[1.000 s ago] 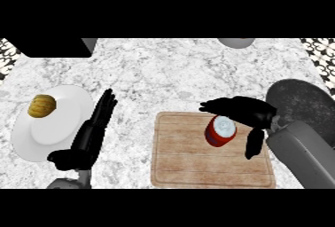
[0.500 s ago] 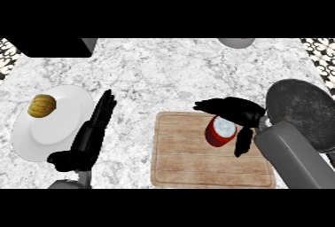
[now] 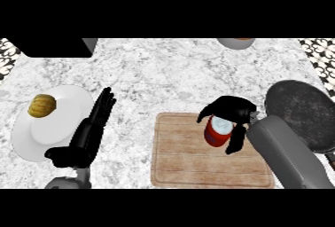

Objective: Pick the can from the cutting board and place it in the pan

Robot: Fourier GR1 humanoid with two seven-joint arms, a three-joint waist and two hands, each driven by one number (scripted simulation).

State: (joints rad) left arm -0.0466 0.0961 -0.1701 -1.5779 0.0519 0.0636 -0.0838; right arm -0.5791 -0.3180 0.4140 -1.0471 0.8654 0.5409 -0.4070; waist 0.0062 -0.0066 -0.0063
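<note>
The right hand (image 3: 230, 108) arches down from its grey forearm, fingers and thumb curled round the red can (image 3: 219, 132) at the upper right part of the wooden cutting board (image 3: 189, 164), near the dark pan (image 3: 302, 113). The left hand (image 3: 88, 133) rests open, fingers straight, beside a white plate (image 3: 39, 133) on the marbled grey-white surface (image 3: 163, 71).
</note>
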